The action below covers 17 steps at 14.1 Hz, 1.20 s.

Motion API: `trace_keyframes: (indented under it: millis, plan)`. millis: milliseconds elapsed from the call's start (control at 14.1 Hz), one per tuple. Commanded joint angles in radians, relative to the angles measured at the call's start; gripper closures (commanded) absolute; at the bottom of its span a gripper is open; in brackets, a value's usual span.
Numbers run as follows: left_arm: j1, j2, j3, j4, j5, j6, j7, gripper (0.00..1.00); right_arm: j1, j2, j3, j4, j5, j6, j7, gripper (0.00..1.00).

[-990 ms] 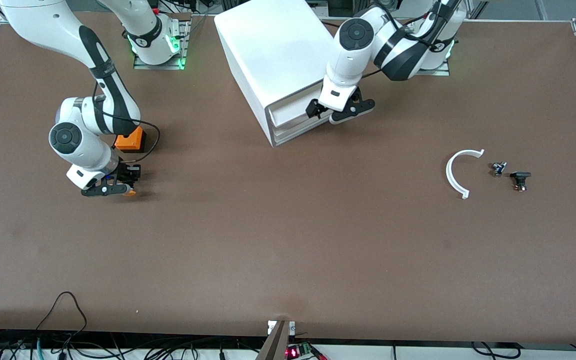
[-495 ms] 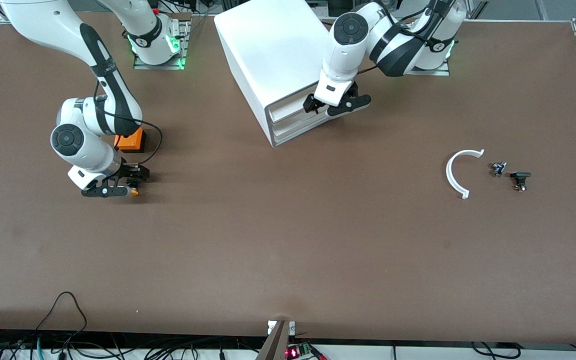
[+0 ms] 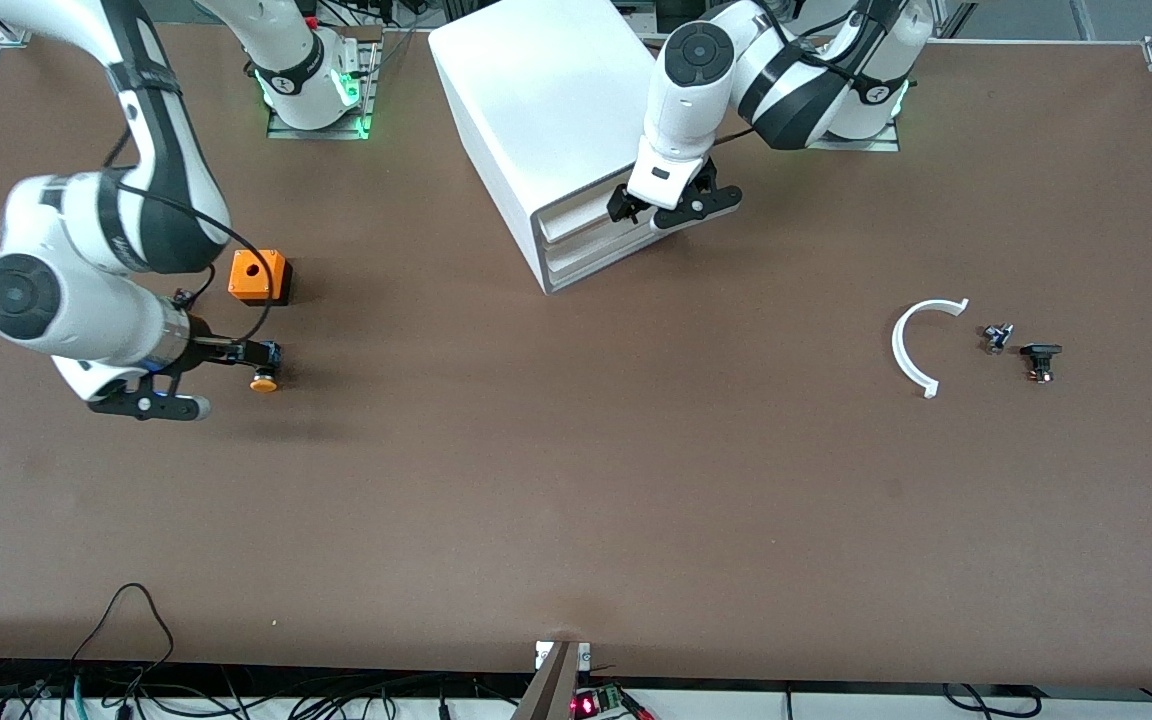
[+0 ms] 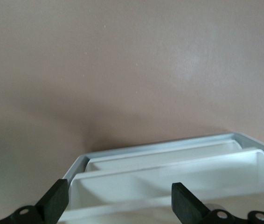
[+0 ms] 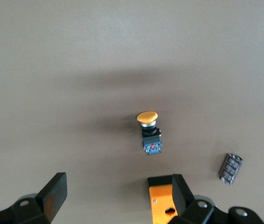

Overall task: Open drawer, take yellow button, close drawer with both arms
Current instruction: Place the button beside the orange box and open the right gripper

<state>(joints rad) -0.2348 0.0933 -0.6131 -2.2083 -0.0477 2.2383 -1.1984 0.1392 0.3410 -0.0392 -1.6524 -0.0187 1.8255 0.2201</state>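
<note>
The button (image 3: 263, 381) lies on the table nearer the front camera than the orange cube, its orange-yellow cap on a black-blue body; it also shows in the right wrist view (image 5: 149, 131). My right gripper (image 3: 228, 378) hangs open and empty above the table beside the button; in its wrist view (image 5: 118, 200) nothing is between the fingers. My left gripper (image 3: 651, 212) is open at the front of the drawer (image 3: 576, 215), the top one of the white cabinet (image 3: 546, 90). The left wrist view shows the gripper (image 4: 121, 207) straddling the drawer (image 4: 169, 179), which is pushed in.
The orange cube (image 3: 258, 277) with a round hole stands toward the right arm's end; it also shows in the right wrist view (image 5: 162, 207). A small black ridged part (image 5: 231, 168) lies near it. A white curved strip (image 3: 911, 345) and two small dark parts (image 3: 998, 337) (image 3: 1040, 360) lie toward the left arm's end.
My right gripper has let go of the button and risen away toward the right arm's end, uncovering the orange cube. My left gripper has barely moved and is still open at the drawer front.
</note>
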Motion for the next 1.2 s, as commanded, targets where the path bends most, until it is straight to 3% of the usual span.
trace_keyframes:
  millis: [0,141,354,566,707,848,1131]
  plan:
    - [0.000,-0.027,-0.042,-0.008,-0.047,-0.035,-0.007,0.00,0.003,0.012,0.010,0.161,0.011,-0.160,0.057,0.00]
    - [0.021,-0.029,-0.039,-0.004,-0.047,-0.034,-0.003,0.00,0.010,0.012,0.010,0.250,0.003,-0.273,0.059,0.00]
    - [0.077,-0.027,-0.010,0.044,-0.035,-0.025,0.010,0.00,0.002,-0.002,0.010,0.321,-0.030,-0.324,0.042,0.00]
    - [0.094,-0.032,0.126,0.107,-0.034,0.018,0.025,0.00,-0.010,-0.037,0.010,0.347,-0.032,-0.333,0.041,0.00]
    - [0.118,-0.061,0.208,0.169,-0.031,0.006,0.147,0.00,-0.024,-0.068,0.009,0.341,-0.055,-0.331,0.007,0.00]
    - [0.127,-0.095,0.301,0.234,-0.032,-0.089,0.380,0.00,-0.076,-0.092,0.009,0.318,-0.058,-0.336,-0.046,0.00]
    - [0.146,-0.148,0.465,0.431,-0.032,-0.404,0.733,0.00,-0.159,-0.120,-0.001,0.255,-0.058,-0.324,-0.203,0.00]
